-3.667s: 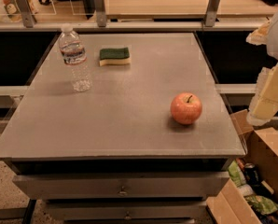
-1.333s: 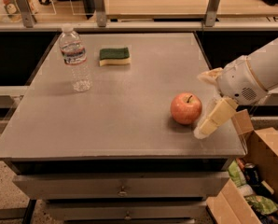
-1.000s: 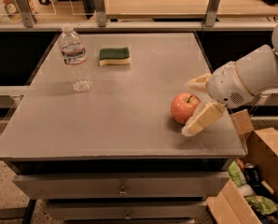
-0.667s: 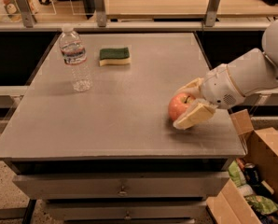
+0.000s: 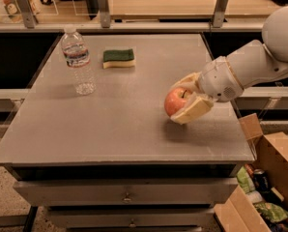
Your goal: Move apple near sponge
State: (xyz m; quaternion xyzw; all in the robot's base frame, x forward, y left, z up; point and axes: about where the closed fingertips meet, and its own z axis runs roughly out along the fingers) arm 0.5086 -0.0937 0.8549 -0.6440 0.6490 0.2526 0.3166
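Observation:
The red-orange apple [image 5: 173,101] is at the right middle of the grey table [image 5: 120,124]. My gripper [image 5: 181,99] reaches in from the right with its pale fingers [image 5: 194,111] closed around the apple, one above and one below. The apple looks slightly raised off the table, with a shadow under it. The sponge [image 5: 119,58], dark green on top with a pale yellow base, lies at the far middle of the table, well to the left of and behind the apple.
A clear plastic water bottle [image 5: 78,61] stands upright at the far left, just left of the sponge. An open cardboard box [image 5: 269,178] with cans and wrappers sits on the floor at the right. A counter with posts runs behind the table.
My arm came in from the right, the fingers closed around the apple, and the apple has shifted slightly left and upward with the gripper.

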